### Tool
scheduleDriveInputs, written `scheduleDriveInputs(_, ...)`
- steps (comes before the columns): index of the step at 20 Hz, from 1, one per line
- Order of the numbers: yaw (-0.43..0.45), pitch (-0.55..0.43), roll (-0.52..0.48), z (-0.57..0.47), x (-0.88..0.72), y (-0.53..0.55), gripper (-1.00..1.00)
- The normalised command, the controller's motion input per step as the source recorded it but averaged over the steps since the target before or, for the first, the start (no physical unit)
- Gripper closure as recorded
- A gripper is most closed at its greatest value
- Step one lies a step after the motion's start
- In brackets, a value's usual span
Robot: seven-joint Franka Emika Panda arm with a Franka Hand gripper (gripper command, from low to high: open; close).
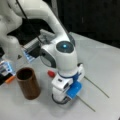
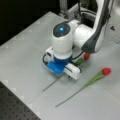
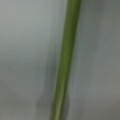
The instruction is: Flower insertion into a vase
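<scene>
The vase (image 1: 28, 83) stands upright on the grey table (image 1: 105, 65), toward a front view's lower left, its dark mouth open with no flower in it. It is apart from the arm, with a strip of bare table between them.

Two tulips lie flat on the table. One tulip (image 2: 85, 56) lies under the robot's hand: its red bloom shows just past the arm in both front views, and its stem runs out from beneath the hand toward a front view's lower left. The second tulip (image 2: 106, 71) lies beside it, well clear of the hand, its stem running roughly parallel to the first.

The gripper (image 1: 60, 98) is lowered close to the table directly over the first tulip's stem, pointing straight down. In both front views the wrist and a blue part mounted on it cover the fingers, so whether they are apart, together or clamped on the stem cannot be told. In the wrist view only the green stem (image 3: 65, 60) crosses the frame from top to bottom over the grey table surface; no finger shows there.

At a front view's left edge stand some coloured items (image 1: 7, 71) that cannot be identified.
</scene>
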Motion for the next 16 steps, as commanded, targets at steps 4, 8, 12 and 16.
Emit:
scheduleDriveInputs(4, -0.018, 0.030, -0.083, -0.02, 0.15, 0.09, 1.00)
scheduleDriveInputs(8, -0.014, 0.017, -0.085, -0.02, 0.15, 0.08, 1.00)
scheduleDriveInputs(12, 0.000, 0.025, -0.084, -0.02, 0.13, 0.07, 1.00)
scheduleDriveInputs(16, 0.003, 0.022, -0.087, -0.01, 0.13, 0.07, 1.00)
